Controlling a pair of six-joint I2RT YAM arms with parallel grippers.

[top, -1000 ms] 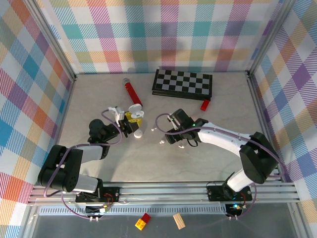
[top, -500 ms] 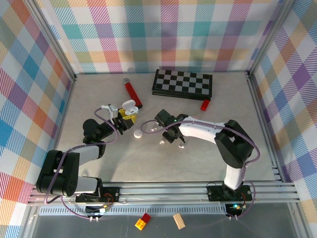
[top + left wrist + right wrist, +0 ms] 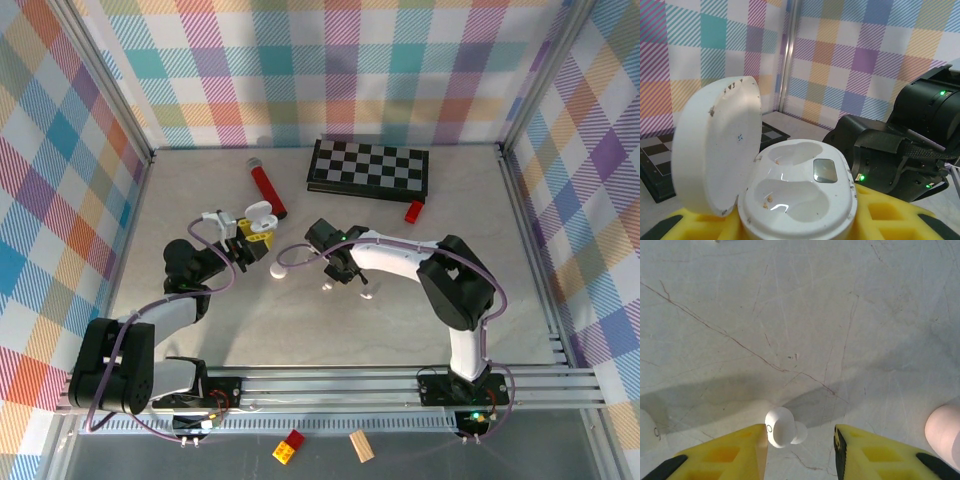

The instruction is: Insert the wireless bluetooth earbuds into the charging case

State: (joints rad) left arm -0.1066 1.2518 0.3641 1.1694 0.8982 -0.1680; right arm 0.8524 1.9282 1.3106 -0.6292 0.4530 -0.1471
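The right gripper (image 3: 799, 436) is hovering low over the table (image 3: 790, 315) with its jaws partly open above a white earbud (image 3: 781, 426). The earbud is lying on the surface below the fingertips, nearer to one yellow finger (image 3: 740, 452) than the other, so nothing is being pinched yet. The risk is sitting right there: a glossy, rounded bud pushed from one side first is likely to roll, spin or squirt out (a pinch on the little stub rather than the body would be worse). It could then skid toward the pinkish rounded thing (image 3: 946, 432) lying just beside the gripper. The left gripper (image 3: 246, 238) is clamping the charging case (image 3: 797, 200), its lid (image 3: 715, 145) standing open and both wells empty. A bud arriving tilted would be catching on the rim instead of seating.
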